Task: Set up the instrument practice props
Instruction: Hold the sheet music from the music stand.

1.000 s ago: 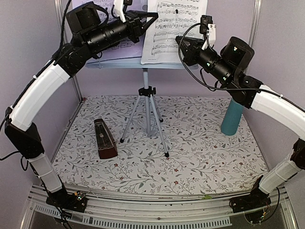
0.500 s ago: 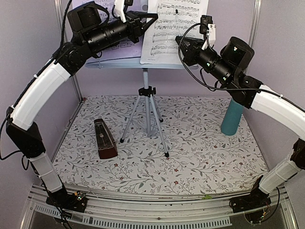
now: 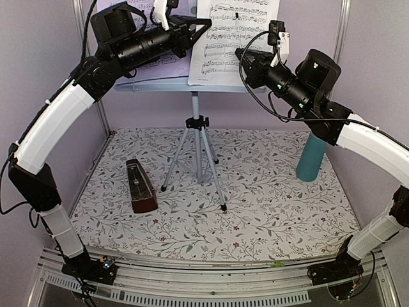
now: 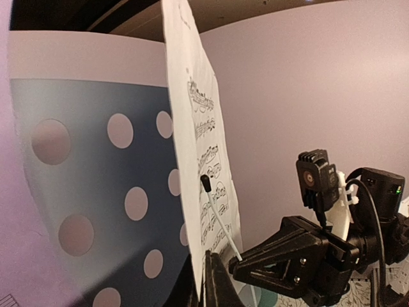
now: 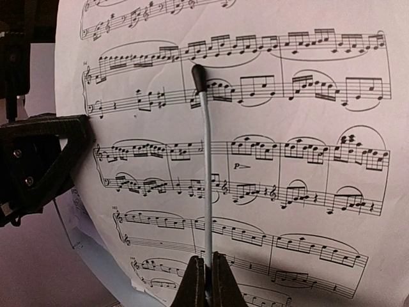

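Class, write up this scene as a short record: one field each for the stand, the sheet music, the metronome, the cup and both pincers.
music stand: upright on its tripod, centre
sheet-music page: leaning on the stand's desk, right side
metronome: standing left of the tripod, apart from it
teal cup: standing at the right, partly behind the right arm
left pincer: shut, at the page's left edge
right pincer: shut on the page-holder wire

You have your floral-covered table (image 3: 275, 211), metronome (image 3: 140, 187) near left, tripod legs of the music stand (image 3: 198, 153) centre, teal cup (image 3: 311, 157) far right
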Robot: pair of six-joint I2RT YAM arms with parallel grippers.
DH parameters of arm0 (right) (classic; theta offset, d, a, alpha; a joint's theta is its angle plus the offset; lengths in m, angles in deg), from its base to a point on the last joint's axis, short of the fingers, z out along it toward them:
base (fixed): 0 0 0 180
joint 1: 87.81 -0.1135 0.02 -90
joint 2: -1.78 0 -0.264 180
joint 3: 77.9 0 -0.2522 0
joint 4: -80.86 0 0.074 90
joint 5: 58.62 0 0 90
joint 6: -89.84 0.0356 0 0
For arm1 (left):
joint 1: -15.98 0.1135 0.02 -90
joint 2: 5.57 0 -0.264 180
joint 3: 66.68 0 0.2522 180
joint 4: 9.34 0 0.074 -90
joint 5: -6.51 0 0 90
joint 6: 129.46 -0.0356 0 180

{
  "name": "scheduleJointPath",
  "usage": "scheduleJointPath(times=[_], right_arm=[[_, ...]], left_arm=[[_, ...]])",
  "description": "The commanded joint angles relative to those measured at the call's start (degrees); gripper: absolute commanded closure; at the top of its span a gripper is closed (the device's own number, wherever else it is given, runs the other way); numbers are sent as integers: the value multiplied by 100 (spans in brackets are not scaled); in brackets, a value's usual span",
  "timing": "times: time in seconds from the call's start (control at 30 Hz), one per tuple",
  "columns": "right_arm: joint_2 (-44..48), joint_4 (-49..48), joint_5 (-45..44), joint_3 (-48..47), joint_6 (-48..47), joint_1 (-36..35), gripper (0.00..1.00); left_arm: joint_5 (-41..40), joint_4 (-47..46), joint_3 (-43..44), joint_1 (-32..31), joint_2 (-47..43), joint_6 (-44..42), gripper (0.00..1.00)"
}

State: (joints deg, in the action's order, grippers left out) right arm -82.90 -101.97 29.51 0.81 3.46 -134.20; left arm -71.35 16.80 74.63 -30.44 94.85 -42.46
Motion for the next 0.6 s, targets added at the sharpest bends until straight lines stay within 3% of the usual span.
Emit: scheduleJointPath(times=[0.0,0.1,0.57], right_arm=[[17,-80,158,34,51,-103,100],[35,-80,150,38,76,-100,99],[114,-55,134,80,86,-120,78]], left_arm=[[-42,56,101,66,72,11,94],[-49,47,98,63,81,10,94],[-83,8,106,75,100,19,93]])
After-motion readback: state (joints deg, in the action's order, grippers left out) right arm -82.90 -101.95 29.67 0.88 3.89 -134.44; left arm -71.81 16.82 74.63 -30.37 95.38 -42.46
